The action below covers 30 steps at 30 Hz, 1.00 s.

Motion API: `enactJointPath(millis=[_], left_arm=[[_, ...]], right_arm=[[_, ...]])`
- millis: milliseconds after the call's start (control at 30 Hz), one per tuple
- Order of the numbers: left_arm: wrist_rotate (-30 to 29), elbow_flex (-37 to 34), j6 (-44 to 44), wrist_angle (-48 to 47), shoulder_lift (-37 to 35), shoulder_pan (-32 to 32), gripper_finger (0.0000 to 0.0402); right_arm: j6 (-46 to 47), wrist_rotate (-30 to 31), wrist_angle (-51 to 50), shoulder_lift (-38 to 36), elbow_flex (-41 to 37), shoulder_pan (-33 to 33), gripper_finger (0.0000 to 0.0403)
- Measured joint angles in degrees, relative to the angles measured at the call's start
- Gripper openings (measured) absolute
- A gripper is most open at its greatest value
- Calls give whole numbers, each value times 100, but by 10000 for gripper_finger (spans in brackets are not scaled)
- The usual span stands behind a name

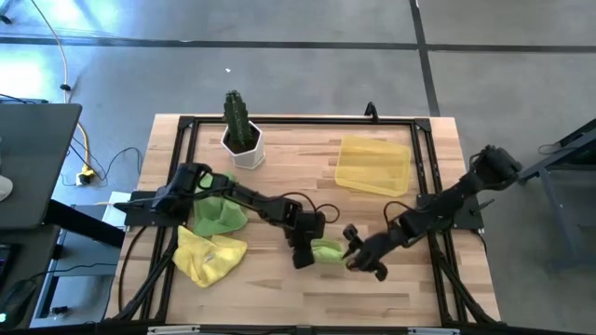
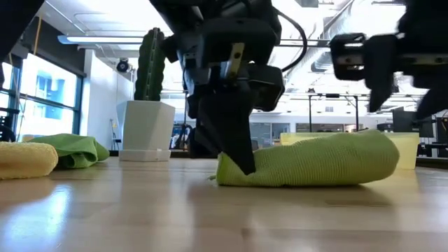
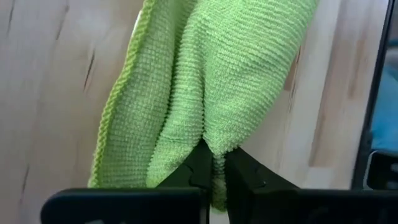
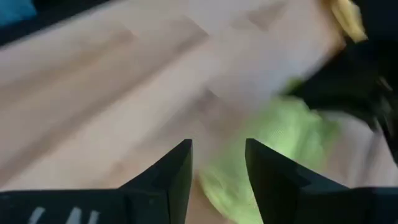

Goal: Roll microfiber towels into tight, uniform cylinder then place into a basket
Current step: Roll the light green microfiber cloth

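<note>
On the pale butcher-block bench [image 1: 279,288], a lime green towel [image 1: 328,250], rolled into a soft, lumpy cylinder with a fine looped weave, lies near the front middle. The left claw [image 1: 304,253] has its dark fingers [image 3: 202,167] pressed together, pinching the end of that roll, where the cloth bunches into folds with a stitched hem. The right claw [image 1: 357,257] hangs just beside the roll's other end, its two flat black fingers [image 4: 176,171] spread and nothing between them. Toward the left side sit a second green towel [image 1: 218,215] and a yellow towel [image 1: 209,257], both crumpled in loose heaps and touching each other. The basket [image 1: 373,167], a shallow translucent yellow plastic tray with low walls, rests toward the back right, well apart from the roll. A ribbed green cactus in an angular white pot [image 1: 243,144] stands at the back.
</note>
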Motion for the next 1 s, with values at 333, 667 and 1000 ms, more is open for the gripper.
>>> enactJointPath(millis=[333,667,1000], left_arm=[[68,4,-336,43,4,138,8],[313,4,-556,96,11,142,8],[355,-2,-585,280,22,138,8]], right_arm=[[-276,1140,510,809,6,280,139],[-274,1990,449,835,6,206,139],[562,1778,-279,835,10,-181,139]])
